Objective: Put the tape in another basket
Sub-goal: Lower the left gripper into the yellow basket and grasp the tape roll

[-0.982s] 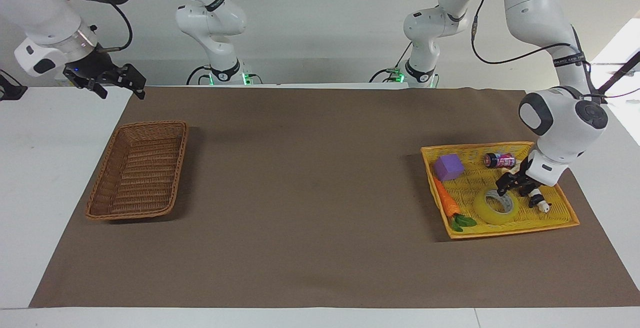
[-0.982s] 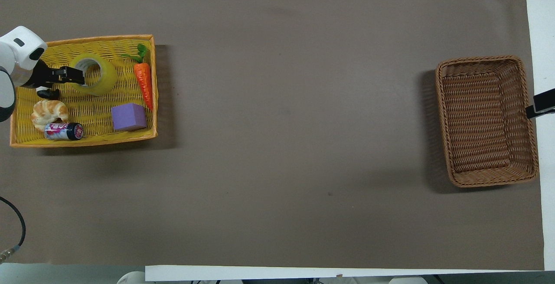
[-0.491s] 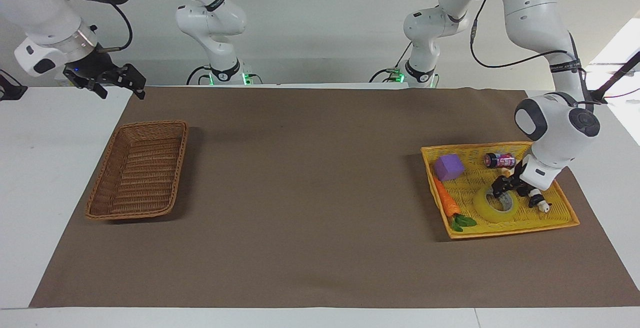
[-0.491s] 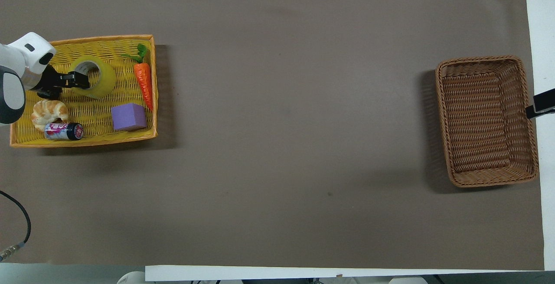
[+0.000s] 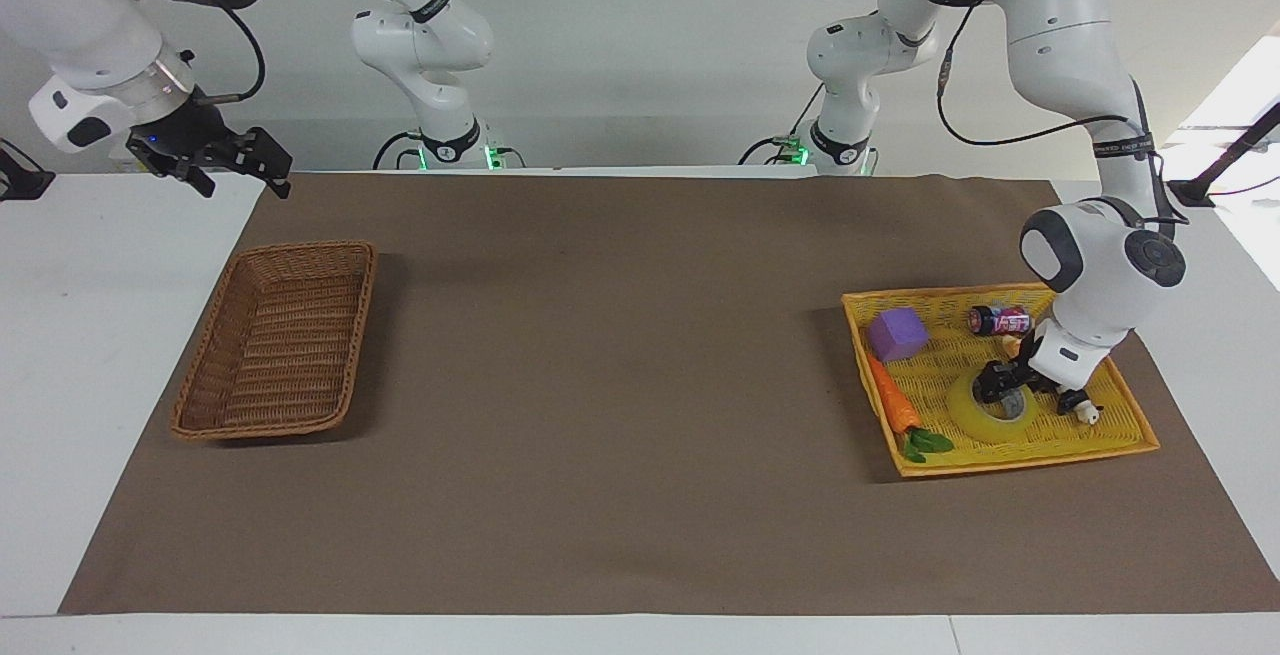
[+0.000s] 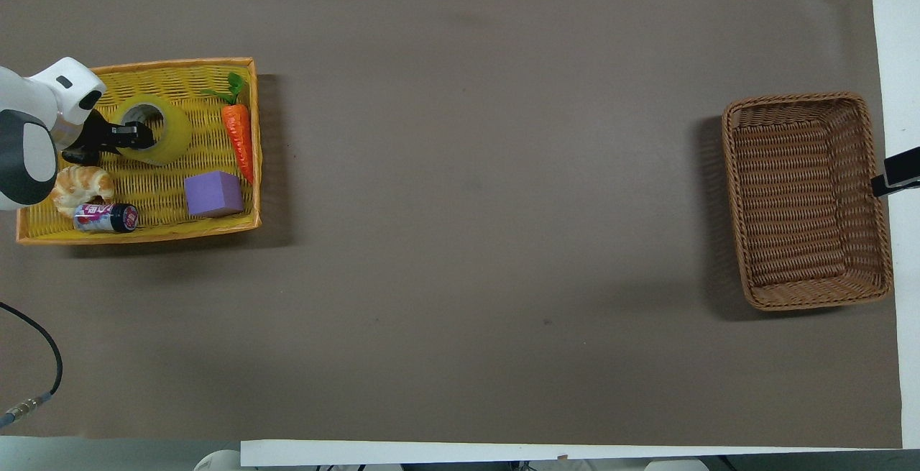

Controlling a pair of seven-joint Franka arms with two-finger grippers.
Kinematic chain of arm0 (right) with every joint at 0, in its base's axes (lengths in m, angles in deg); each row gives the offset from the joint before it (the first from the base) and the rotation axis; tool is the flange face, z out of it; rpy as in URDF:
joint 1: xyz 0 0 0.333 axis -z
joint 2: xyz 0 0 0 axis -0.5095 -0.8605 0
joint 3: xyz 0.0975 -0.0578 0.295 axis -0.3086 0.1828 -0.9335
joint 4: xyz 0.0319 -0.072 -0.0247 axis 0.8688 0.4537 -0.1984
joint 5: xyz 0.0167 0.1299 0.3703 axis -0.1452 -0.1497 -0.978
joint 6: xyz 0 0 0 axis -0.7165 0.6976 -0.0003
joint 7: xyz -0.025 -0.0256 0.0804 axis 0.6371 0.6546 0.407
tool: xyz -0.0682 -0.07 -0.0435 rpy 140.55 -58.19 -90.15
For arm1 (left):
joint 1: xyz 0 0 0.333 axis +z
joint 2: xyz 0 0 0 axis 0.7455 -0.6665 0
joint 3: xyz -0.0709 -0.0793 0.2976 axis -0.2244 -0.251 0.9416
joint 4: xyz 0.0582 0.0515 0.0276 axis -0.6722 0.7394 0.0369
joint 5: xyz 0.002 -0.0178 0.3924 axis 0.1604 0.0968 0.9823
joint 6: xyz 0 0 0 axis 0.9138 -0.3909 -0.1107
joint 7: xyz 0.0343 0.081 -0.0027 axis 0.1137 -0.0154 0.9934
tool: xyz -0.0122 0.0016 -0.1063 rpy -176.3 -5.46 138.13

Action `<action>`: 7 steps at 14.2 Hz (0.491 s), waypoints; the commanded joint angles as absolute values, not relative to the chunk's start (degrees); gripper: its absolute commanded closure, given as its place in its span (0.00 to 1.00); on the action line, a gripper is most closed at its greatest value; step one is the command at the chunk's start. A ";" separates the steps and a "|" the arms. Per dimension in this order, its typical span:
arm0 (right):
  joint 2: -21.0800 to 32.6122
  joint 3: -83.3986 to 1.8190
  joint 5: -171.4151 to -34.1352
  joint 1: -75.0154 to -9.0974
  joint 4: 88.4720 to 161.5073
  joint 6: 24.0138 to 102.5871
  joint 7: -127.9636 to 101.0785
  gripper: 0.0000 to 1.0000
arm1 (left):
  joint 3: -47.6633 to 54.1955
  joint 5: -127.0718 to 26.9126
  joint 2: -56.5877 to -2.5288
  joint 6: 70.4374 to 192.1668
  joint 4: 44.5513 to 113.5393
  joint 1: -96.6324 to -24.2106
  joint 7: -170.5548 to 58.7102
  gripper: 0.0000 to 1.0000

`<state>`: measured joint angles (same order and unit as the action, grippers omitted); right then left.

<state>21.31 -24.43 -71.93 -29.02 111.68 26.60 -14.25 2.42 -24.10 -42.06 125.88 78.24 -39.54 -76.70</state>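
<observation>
Left tool [image 5: 1000, 396] on tape [image 5: 985, 422], yellow tray [image 5: 1120, 435]

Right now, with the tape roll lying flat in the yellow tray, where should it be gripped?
Pinch the tape roll's wall from above, one finger in the open core, one outside. It lies flat, hole up, and the left gripper sits there already, on the edge nearest the robots.

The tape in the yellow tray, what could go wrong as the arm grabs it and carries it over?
The left tool grips only one wall of the tape, so the roll may tilt or slip. Lifting could snag the croissant beside it. The brown basket sits at the right arm's end, a long carry.
</observation>
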 commanded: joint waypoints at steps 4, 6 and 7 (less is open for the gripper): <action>22.60 -24.62 -71.66 -28.87 113.17 26.74 -13.44 0.00 | 2.51 -24.24 -42.26 114.24 71.30 -39.41 -75.85 1.00; 22.60 -24.62 -71.66 -28.87 113.17 26.74 -13.44 0.00 | 2.34 -25.64 -41.74 106.42 65.59 -40.38 -73.06 1.00; 22.60 -24.62 -71.66 -28.87 113.17 26.74 -13.44 0.00 | 2.25 -26.78 -41.04 103.17 63.30 -41.77 -69.73 1.00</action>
